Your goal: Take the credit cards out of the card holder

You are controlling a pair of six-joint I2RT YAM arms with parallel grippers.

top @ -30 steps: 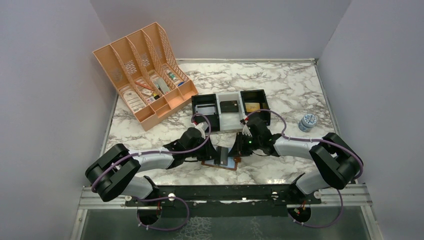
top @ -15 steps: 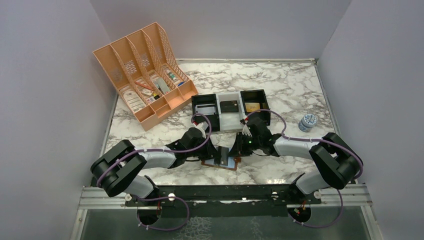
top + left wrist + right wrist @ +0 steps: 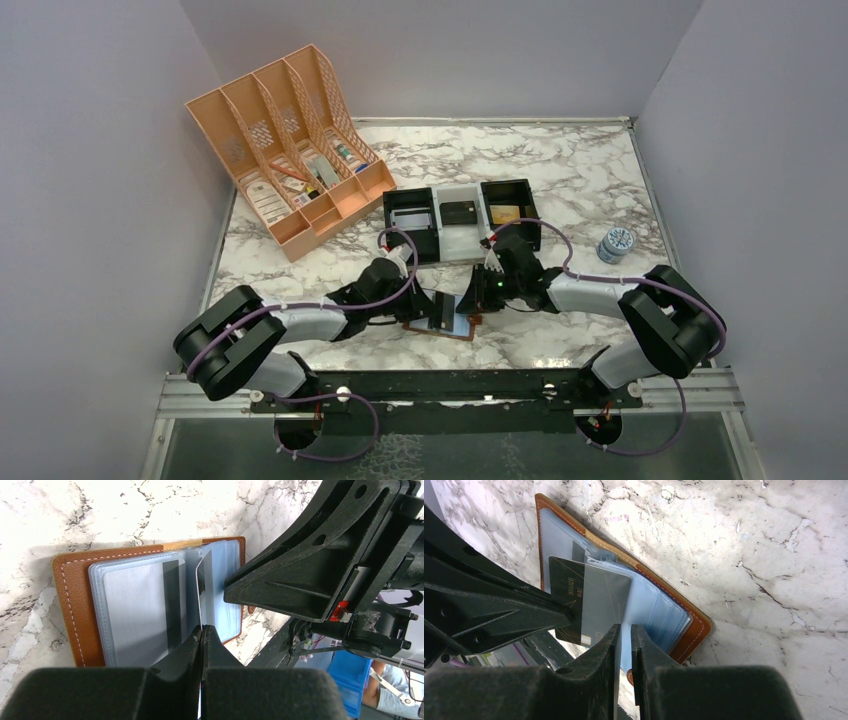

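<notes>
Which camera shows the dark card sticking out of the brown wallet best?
Right wrist: the dark card shows its face, the left claw pinching its corner. Left wrist sees only its thin edge; top external, just a small dark patch.

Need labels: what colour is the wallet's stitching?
White, on the wallet; clearest in left wrist view.

Pale lilac walls [image 3: 100, 200] close a grey-veined marble bench [image 3: 560, 170] at 9, 12 and 3 o'clock; a black rail [image 3: 450, 383] crosses 6 o'clock.

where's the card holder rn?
Top view: card holder lies open on the table's near-centre, between the left gripper and right gripper, in front of the trays.
</notes>
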